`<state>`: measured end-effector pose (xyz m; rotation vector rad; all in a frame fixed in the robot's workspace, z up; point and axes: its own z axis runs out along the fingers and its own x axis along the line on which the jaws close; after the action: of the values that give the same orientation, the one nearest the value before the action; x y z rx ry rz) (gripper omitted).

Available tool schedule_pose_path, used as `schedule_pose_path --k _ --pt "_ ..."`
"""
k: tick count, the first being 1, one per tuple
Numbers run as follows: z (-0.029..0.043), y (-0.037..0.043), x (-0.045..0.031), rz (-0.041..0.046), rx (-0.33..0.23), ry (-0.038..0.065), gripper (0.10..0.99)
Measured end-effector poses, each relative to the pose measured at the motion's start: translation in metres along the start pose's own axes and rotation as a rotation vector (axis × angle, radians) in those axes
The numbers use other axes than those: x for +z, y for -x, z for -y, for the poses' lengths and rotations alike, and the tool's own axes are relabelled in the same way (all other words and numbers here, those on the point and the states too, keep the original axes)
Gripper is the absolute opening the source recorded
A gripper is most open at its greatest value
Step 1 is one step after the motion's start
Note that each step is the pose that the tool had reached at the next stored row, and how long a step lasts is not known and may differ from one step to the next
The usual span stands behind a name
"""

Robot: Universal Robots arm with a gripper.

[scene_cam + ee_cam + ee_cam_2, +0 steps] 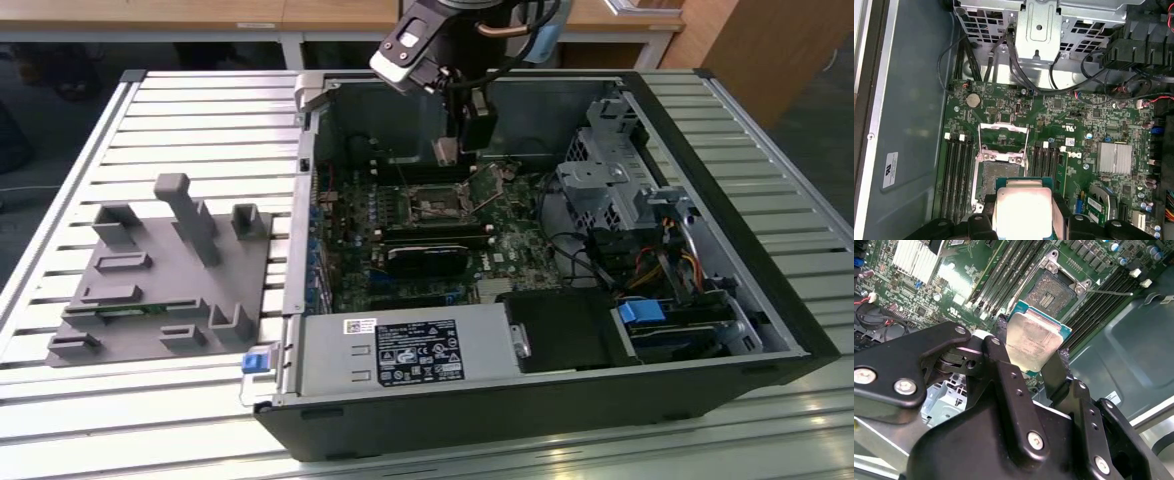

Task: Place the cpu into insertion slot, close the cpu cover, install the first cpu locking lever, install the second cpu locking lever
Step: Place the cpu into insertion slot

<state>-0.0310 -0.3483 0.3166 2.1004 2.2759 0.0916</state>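
Slatted metal table (200, 110) carries an open black case (534, 420) lying on its side. A grey fixture (160, 270) sits on the slats, well apart from the jaws and outside the case, at the exterior view's left. Inside the case, a green board (1064, 120) spreads beneath the jaws.

The gripper (451, 150) hangs from the arm over the board, and its black fingers (999, 340) point down into the case. The jaws are closed on the cpu (1033, 342), pinching two opposite edges. Its pale metal face is tilted, and a green edge shows past the fingertips.

A silver heatsink (1114, 157) sits on the board, off to one side of the jaws. Long black memory slots (954, 175) run on either side of the slot (991, 177).

The slot lies below the jaws and just ahead of them. It is bare, and its dark contact field is exposed. The cpu is held above the board, clear of the slot; in the first wrist view it overlaps the slot's near edge.

The cover (1003, 128) is swung open and lies beyond the slot's far edge from the jaws. A thin lever (1111, 292) sticks out sideways from the slot's corner, clear of the fingers.
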Motion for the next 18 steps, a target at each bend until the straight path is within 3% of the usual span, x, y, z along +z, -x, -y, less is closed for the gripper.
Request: schedule_pose_path --k 18 --pt "0.0008 -0.0004 0.0107 0.0002 0.001 0.0 0.525"
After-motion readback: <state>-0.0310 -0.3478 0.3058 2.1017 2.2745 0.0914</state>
